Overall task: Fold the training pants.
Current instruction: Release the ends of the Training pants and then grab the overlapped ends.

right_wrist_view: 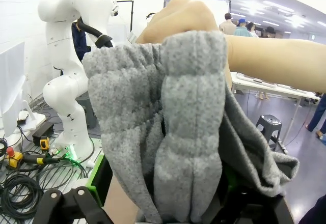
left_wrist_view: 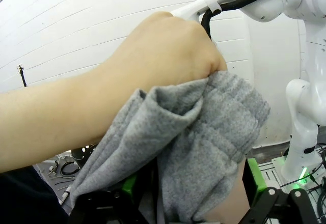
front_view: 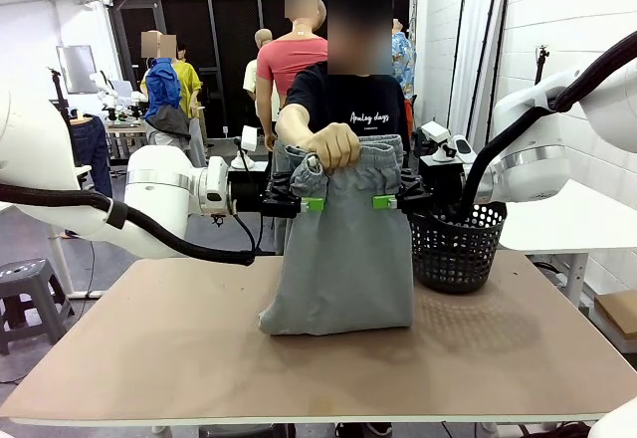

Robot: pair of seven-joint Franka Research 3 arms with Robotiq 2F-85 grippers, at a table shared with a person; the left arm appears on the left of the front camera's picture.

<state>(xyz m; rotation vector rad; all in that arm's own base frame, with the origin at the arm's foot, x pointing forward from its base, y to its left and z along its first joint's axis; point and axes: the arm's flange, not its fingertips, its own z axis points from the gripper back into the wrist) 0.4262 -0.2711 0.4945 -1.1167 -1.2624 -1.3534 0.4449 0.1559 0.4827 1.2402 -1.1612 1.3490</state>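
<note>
The light grey training pants (front_view: 343,259) hang doubled over from a person's hand (front_view: 333,144), which grips the gathered waistband; their lower fold rests on the table. My left gripper (front_view: 299,202) stands at the pants' left edge just below the waistband, and my right gripper (front_view: 398,202) at their right edge. In the left wrist view the pants (left_wrist_view: 204,127) hang between the wide-apart green pads of the left gripper (left_wrist_view: 189,183), which is open. The right wrist view has the pants (right_wrist_view: 168,132) hanging loosely between the spread pads of the right gripper (right_wrist_view: 162,183), also open.
A black mesh basket (front_view: 456,249) stands on the table right of the pants, under the right arm. The brown table (front_view: 149,358) has bare room at the front and left. The person stands at the far edge.
</note>
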